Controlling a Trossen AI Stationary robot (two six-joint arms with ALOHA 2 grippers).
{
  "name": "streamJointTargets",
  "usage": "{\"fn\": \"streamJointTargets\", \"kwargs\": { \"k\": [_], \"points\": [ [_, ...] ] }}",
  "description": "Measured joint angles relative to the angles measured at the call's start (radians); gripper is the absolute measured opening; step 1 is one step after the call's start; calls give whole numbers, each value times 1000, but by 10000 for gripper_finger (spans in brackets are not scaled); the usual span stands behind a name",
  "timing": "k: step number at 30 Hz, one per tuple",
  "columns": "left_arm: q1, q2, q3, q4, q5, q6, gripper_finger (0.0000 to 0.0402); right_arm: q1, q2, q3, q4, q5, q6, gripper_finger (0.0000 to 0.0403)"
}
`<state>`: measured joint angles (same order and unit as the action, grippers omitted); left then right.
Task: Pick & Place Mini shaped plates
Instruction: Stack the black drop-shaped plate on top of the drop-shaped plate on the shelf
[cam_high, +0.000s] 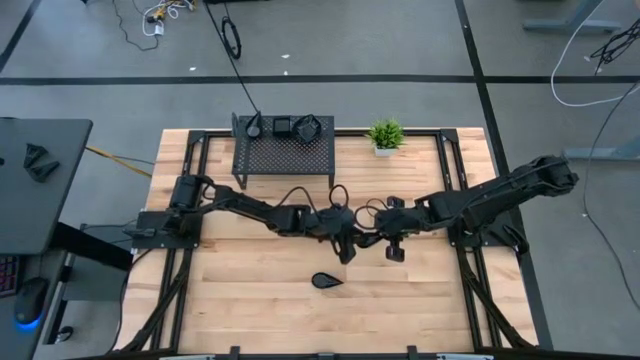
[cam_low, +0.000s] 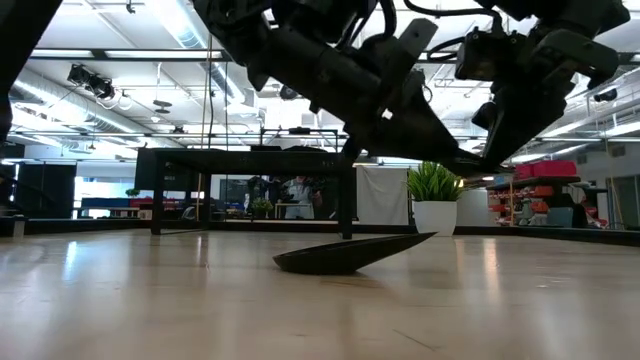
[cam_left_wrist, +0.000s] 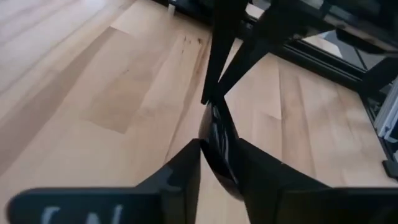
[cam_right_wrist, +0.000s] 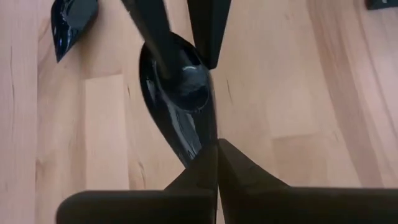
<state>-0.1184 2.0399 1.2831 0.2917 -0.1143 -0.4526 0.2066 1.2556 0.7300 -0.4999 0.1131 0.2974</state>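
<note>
A glossy black teardrop mini shaped plate (cam_right_wrist: 177, 115) hangs above the middle of the table between both arms. My right gripper (cam_right_wrist: 216, 155) is shut on its pointed end. My left gripper (cam_left_wrist: 221, 177) is closing on its wide end from the opposite side. In the high view the two grippers meet at the table's centre, the left (cam_high: 341, 240) facing the right (cam_high: 368, 236). A second teardrop plate (cam_high: 325, 282) lies on the wood nearer the front edge; in the low view this plate (cam_low: 345, 255) rests on its underside with its pointed end raised. My left gripper has the plate's wide, rounded end (cam_right_wrist: 198, 93) between its two fingers, one finger (cam_right_wrist: 163, 43) across the hollow inner face and the other (cam_right_wrist: 211, 37) at the rim. The fingers slant downward from the table's left. The plate is clear of the table. My right gripper pinches the plate's narrow pointed end (cam_right_wrist: 198, 152) between its shut fingertips. It comes slanting down from the table's right, in line with the plate's length. The plate reaches away from the fingers toward the left gripper, lifted clear of the wood.
A black mesh rack (cam_high: 285, 155) stands at the far edge with dark items on its top (cam_high: 285, 127). A small green potted plant (cam_high: 385, 135) stands to its right. Bare wood lies to the left and right of the plate on the table.
</note>
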Motion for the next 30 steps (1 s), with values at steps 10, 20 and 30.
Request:
{"fn": "streamJointTargets", "kwargs": {
  "k": [10, 20, 30],
  "points": [
    [1, 0, -2, -11, -35, 27, 24, -3, 0, 0, 11, -4, -23, 7],
    [0, -1, 0, 4, -37, 30, 19, -3, -6, 69, 32, 53, -125, 108],
    [3, -164, 0, -315, -241, 56, 8, 16, -171, 177, -90, 254, -124, 136]
  ]
}}
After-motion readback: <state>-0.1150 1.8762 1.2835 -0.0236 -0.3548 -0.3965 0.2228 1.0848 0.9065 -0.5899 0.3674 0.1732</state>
